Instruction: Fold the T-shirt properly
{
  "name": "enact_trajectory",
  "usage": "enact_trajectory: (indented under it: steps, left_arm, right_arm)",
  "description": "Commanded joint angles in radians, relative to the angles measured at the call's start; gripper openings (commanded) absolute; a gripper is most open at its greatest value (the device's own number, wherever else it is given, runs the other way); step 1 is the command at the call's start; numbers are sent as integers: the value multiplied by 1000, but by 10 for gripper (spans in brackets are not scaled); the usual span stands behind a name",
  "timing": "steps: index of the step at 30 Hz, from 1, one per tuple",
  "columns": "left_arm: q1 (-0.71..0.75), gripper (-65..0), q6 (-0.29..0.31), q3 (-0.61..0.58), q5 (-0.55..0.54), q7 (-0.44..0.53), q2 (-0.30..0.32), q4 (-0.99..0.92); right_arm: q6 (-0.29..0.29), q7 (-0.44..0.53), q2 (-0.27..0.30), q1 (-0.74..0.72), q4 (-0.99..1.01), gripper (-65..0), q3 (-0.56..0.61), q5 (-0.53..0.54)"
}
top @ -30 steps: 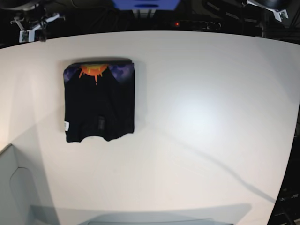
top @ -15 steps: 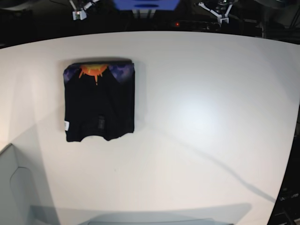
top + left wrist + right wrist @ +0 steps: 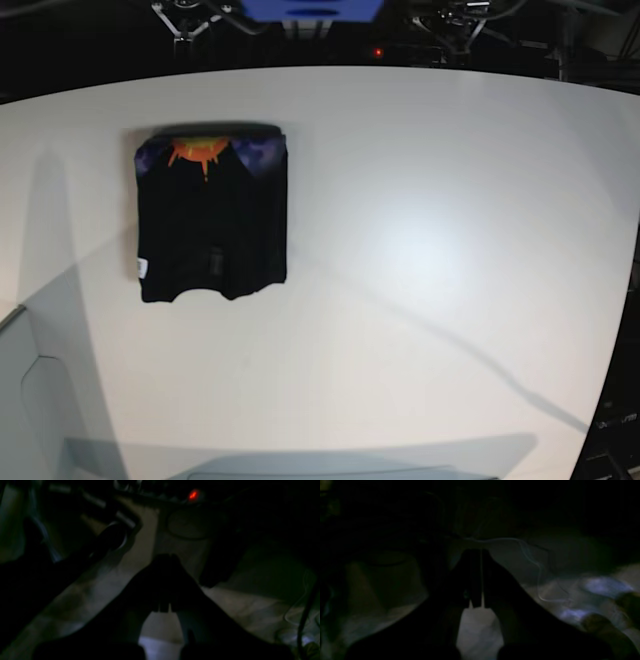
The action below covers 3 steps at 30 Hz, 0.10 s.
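The T-shirt (image 3: pixel 211 217) lies flat on the white table (image 3: pixel 430 250), at about 10 o'clock from the table's centre in the base view; it forms a compact rectangle, with the orange sun and purple print along its far edge at 12 o'clock and a small white tag (image 3: pixel 143 267) at its near-left corner, about 7 o'clock; the near edge is slightly uneven. Judged from this layout, folding appears complete or nearly so; the bundle rests alone, well apart from both arms, so nothing can disturb it.

The left gripper (image 3: pixel 165 560) points at dim clutter beyond the table; its fingers (image 3: pixel 172 585) are pressed together and pinch nothing. The right gripper (image 3: pixel 476 555) shows the same pose; its fingers (image 3: pixel 472 580) are pressed together with only a thin slit of light between them, and hold nothing.

In the base view both arms sit at the far edge, about 11 o'clock and 1 o'clock, lowered in front of the dark background behind the table; only small pale parts of them show. This pose reads as a parked position; it keeps the work surface unobstructed. Neither wrist view shows the T-shirt; both are dark and blurred.
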<state>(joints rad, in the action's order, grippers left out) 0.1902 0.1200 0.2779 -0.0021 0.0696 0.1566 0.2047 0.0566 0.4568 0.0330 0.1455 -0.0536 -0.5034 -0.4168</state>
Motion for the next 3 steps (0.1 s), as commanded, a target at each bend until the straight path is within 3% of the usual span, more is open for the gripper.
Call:
enact_trajectory:
  steps: [1,3]
  left_arm:
    - [12,-650,-4,-1,1,-1,10,0]
    - [10,-650,-4,-1,1,-1,4,0]
  right_arm:
    - [42,50,-2,-7,37,-650,-1,-14]
    - [64,81,-6,-16,48,-650,1,-20]
